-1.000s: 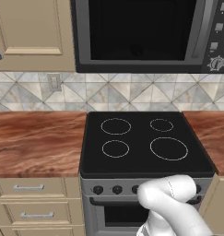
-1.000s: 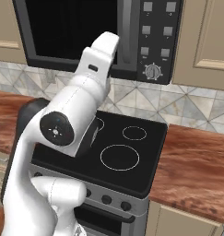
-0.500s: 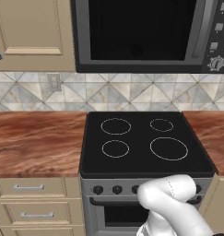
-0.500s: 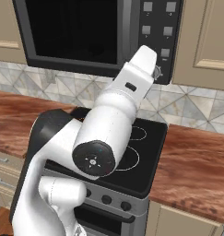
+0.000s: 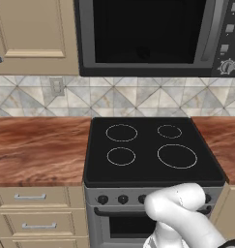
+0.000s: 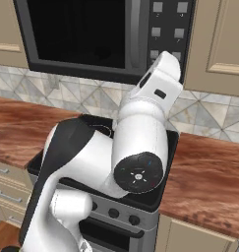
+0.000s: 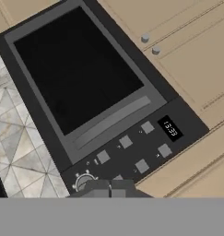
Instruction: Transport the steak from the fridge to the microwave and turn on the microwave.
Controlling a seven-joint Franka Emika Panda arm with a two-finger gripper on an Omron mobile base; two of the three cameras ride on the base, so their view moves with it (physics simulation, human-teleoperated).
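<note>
Finds the gripper [image 7: 109, 186] clenched, fingertips pressed together with nothing between them, poised just in front of the lower end of the button panel [image 7: 132, 147] and close beside the round knob [image 7: 84, 182]. Cannot tell whether touching the panel or hovering just short of it. Places the hand, in the right base view, raised high against the right side of the microwave [image 6: 81, 34], with the white arm [image 6: 138, 133] reaching up over the stove [image 5: 150, 150]. Records the microwave door shut, its curved grey handle [image 7: 115, 120] lying alongside the dark glass, and a small lit display [image 7: 170, 128] at the far end of the panel. Cannot make out the steak through that dark glass; judges it hidden inside, given the closed door and empty fingers, but cannot confirm. Notes the wooden countertop [image 5: 39, 147] on either side of the stove and beige cabinets [image 7: 187, 50] next to the microwave. Judges the carrying part done and the final step in hand: switching the microwave on. Expects the next move to call for a short, straight push of the closed fingertips onto the correct start button, square to the panel. Flags the tight spacing of the buttons and the nearness of the knob as the chief risk of a wrong press.
</note>
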